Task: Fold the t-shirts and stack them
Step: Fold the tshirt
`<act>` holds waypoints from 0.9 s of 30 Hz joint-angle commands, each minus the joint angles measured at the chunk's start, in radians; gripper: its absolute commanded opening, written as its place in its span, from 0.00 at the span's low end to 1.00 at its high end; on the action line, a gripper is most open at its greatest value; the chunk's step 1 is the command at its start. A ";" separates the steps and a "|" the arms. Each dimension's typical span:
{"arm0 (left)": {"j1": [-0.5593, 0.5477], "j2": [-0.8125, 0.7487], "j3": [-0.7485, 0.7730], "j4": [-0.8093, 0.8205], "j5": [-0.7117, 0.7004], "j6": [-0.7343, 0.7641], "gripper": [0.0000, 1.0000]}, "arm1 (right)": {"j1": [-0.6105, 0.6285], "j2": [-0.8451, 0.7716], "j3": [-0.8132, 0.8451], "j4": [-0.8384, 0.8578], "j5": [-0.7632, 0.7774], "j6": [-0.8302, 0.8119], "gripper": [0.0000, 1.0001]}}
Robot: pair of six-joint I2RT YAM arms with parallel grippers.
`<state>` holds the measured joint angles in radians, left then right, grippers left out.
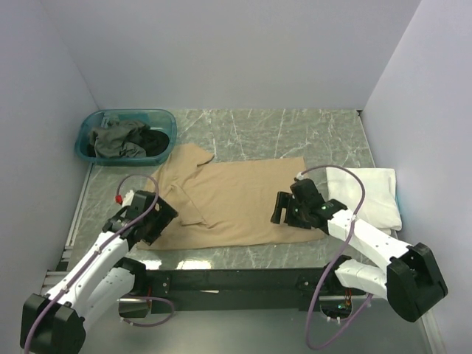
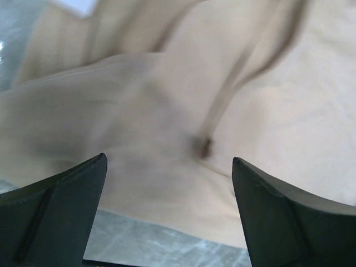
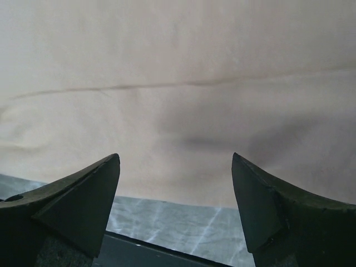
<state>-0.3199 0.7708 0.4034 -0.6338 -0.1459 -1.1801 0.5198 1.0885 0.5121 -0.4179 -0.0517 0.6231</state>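
A tan t-shirt [image 1: 228, 199] lies spread on the marble table, one sleeve folded over near its left side. My left gripper [image 1: 164, 217] hovers open over the shirt's near left corner; in the left wrist view the tan cloth [image 2: 183, 111] fills the space past the wide-apart fingers [image 2: 72, 194]. My right gripper [image 1: 284, 210] stands open over the shirt's near right part; tan cloth [image 3: 178, 83] and its near hem lie between its fingers [image 3: 83, 194]. A folded white t-shirt [image 1: 369, 195] rests at the right. Grey-green [image 1: 114, 140] and black [image 1: 155, 141] t-shirts sit crumpled in the tub.
A teal plastic tub [image 1: 166, 118] stands at the back left corner. White walls close in the table on three sides. A black rail [image 1: 236, 279] runs along the near edge between the arm bases. Marble table [image 1: 295, 133] shows behind the tan shirt.
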 commanded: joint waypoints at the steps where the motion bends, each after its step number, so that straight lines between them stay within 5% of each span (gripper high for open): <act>1: -0.021 0.031 0.121 0.014 0.019 0.053 1.00 | 0.006 -0.041 0.126 -0.044 0.050 -0.023 0.88; 8: -0.102 0.148 0.161 0.097 0.023 0.066 0.99 | 0.008 -0.070 0.128 -0.056 0.108 -0.003 0.88; 17: -0.136 0.309 0.155 0.201 0.049 0.083 0.52 | 0.005 -0.081 0.098 -0.068 0.138 0.001 0.88; 22: -0.146 0.367 0.155 0.200 0.034 0.089 0.40 | 0.003 -0.088 0.100 -0.078 0.153 0.004 0.88; 27: -0.148 0.384 0.153 0.187 0.013 0.088 0.38 | 0.000 -0.096 0.089 -0.087 0.168 0.007 0.88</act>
<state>-0.4629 1.1511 0.5388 -0.4675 -0.1131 -1.1072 0.5209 1.0222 0.6140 -0.5011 0.0799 0.6186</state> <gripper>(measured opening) 0.387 0.878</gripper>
